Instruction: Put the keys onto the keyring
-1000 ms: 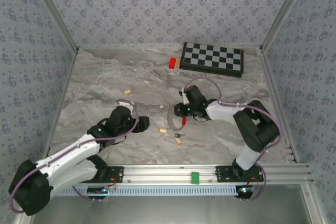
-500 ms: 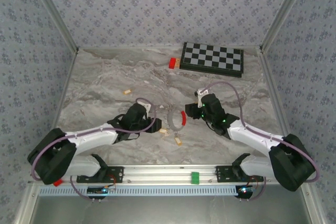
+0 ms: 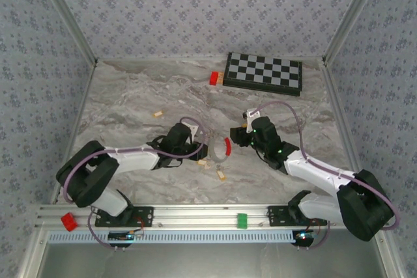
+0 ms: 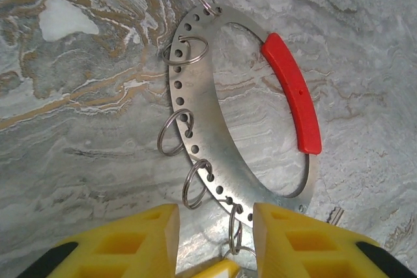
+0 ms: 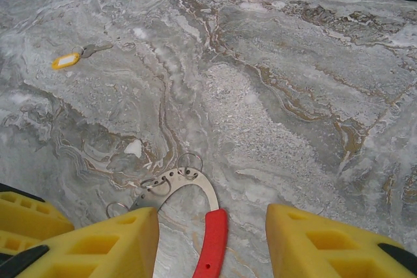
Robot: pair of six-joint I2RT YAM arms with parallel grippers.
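Left gripper (image 4: 215, 242): the yellow pads (image 4: 130, 242) are drawn partway in, with a narrow gap between them. The near tip of the keyring (image 4: 195, 128) and one of its small split rings (image 4: 235, 229) sit in that gap. Whether either pad touches metal cannot be told. Nothing looks lifted.

The keyring lies flat on the marble table (image 4: 78, 135), stretching straight ahead of the left gripper. It is a grey crescent plate with a row of holes. More small rings hang along its outer edge, and its red section (image 4: 294, 99) closes the loop on the right.

Right gripper (image 5: 212, 222): jaws about half open, holding nothing. The red section lies on the table in the gap, apart from both pads. The metal arc curves away ahead and to the left.

Top view: the grippers face each other across the keyring, the left one at its grey edge and the right one at its red side.

Keys: all three lie loose on the table, off the keyring.
- The nearest key (image 3: 202, 163) is just beside the left gripper, at the ring's near-left edge.
- The second key (image 3: 221, 174) is near the ring, toward the arm bases.
- The third key (image 3: 158, 114) is well apart, back and to the left.

Further out, a checkerboard (image 3: 264, 73) lies at the far edge. A red block (image 3: 214, 78) sits at its left end.
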